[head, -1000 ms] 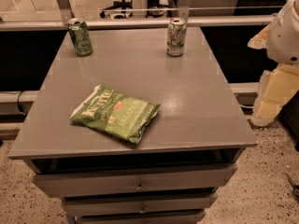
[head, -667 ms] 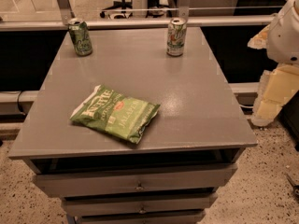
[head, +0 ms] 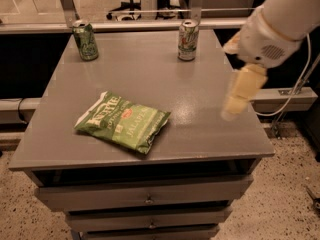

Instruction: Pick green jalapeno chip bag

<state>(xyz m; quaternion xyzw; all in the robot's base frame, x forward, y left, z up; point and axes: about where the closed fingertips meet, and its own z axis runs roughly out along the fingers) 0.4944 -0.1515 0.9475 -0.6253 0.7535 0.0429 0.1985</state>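
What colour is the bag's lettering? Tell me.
White, on the green jalapeno chip bag, camera view; end effector right of it.

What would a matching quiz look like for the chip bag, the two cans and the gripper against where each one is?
Things: 1 green jalapeno chip bag; 2 dark green can; 3 pale green and white can; 4 gripper.
Places: A back left of the table; B above its right edge; C front left; D back, right of centre.
Pairs: 1-C, 2-A, 3-D, 4-B.
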